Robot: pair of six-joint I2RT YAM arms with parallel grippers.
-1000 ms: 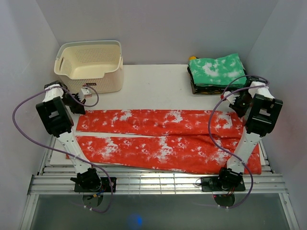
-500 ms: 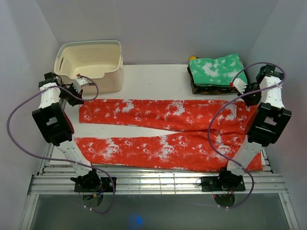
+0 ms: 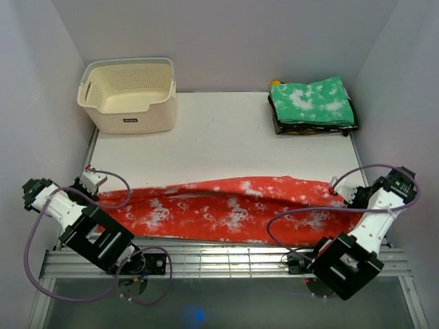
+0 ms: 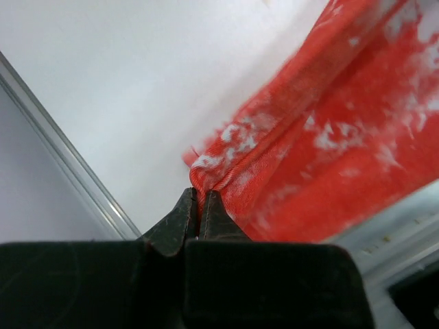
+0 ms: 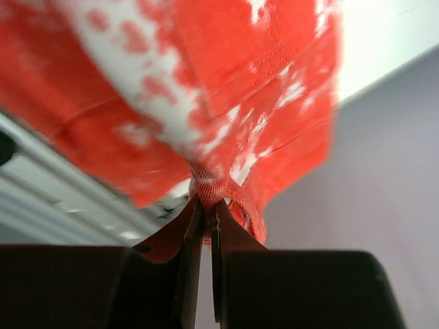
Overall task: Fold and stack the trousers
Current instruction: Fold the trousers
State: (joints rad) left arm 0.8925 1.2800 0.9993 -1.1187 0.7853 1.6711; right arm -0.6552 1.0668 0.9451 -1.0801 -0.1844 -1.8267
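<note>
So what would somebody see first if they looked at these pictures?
The bright red trousers with white splotches, stretched into one long strip along the near edge of the table, with the left gripper pinching one end and the right gripper the other. After that, the green stack of folded clothes in the far right corner and the cream basket in the far left.

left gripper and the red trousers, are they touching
Touching. The left wrist view shows the left gripper closed, with an edge of the red trousers pinched between its fingertips.
</note>
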